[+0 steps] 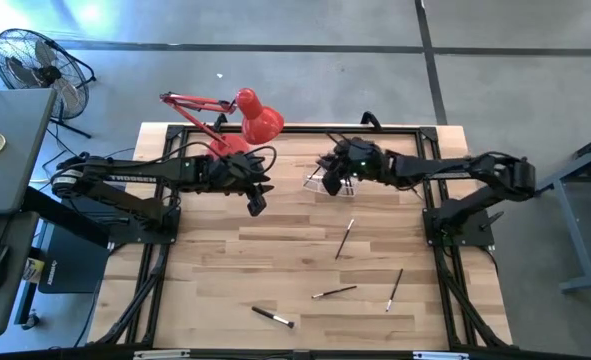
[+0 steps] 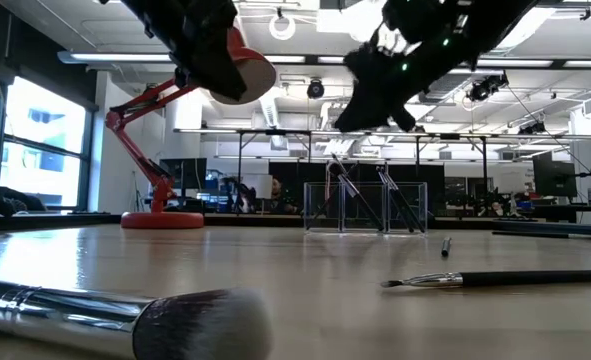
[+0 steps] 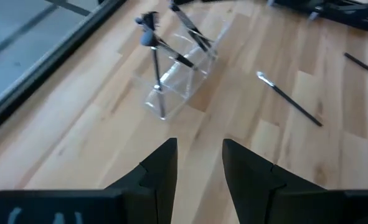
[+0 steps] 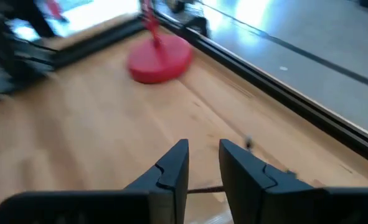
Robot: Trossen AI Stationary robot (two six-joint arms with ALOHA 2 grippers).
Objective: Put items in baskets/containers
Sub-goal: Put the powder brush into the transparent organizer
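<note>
The clear plastic holder point(image 1: 324, 182) point(image 3: 179, 70) point(image 2: 365, 207) stands on its base near the table's far edge. Several brushes lean inside it, with their tips sticking out over its rim. More brushes lie flat on the wood: one point(image 1: 344, 238) point(image 3: 289, 98) mid-table, two point(image 1: 335, 292) point(image 1: 394, 290) nearer, and a thick-headed one point(image 1: 273, 317) point(image 2: 125, 320) by the near edge. My right gripper point(image 1: 331, 174) point(image 4: 203, 167) hovers just above the holder, nearly closed, with a brush handle between its fingers. My left gripper point(image 1: 257, 203) point(image 3: 199, 167) hangs open to the holder's left, above bare wood.
The red desk lamp point(image 1: 247, 118) point(image 2: 160, 150) stands at the far edge, its base point(image 4: 160, 57) to the left of the holder and its head above my left arm. A black frame point(image 1: 415, 130) borders the table. Bare wood lies between the two arms.
</note>
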